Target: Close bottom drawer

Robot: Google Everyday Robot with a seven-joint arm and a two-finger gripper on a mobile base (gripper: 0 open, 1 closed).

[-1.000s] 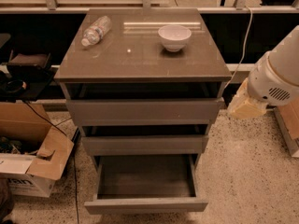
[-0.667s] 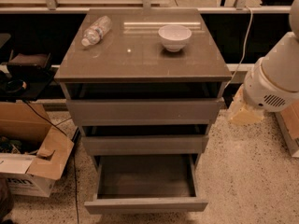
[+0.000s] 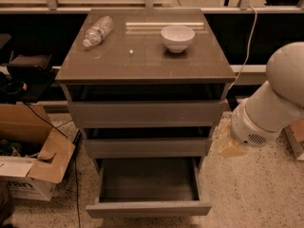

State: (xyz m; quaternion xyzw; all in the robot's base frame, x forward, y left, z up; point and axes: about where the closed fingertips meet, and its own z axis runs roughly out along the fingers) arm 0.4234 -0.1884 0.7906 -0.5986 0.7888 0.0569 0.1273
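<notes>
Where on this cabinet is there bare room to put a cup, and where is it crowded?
The cabinet top is bare along its front half, and between the water bottle and the white bowl, which crowd the back. The open bottom drawer looks empty. The gripper is in view at the end of the arm, at right.

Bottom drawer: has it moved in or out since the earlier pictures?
No. The bottom drawer sticks out just as far past the middle drawer front as before; the hand is in view, at right.

End effector (image 3: 231, 144) — indistinct, beside the middle drawer (image 3: 147, 147) — arm (image 3: 280, 99) cut off at right edge
</notes>
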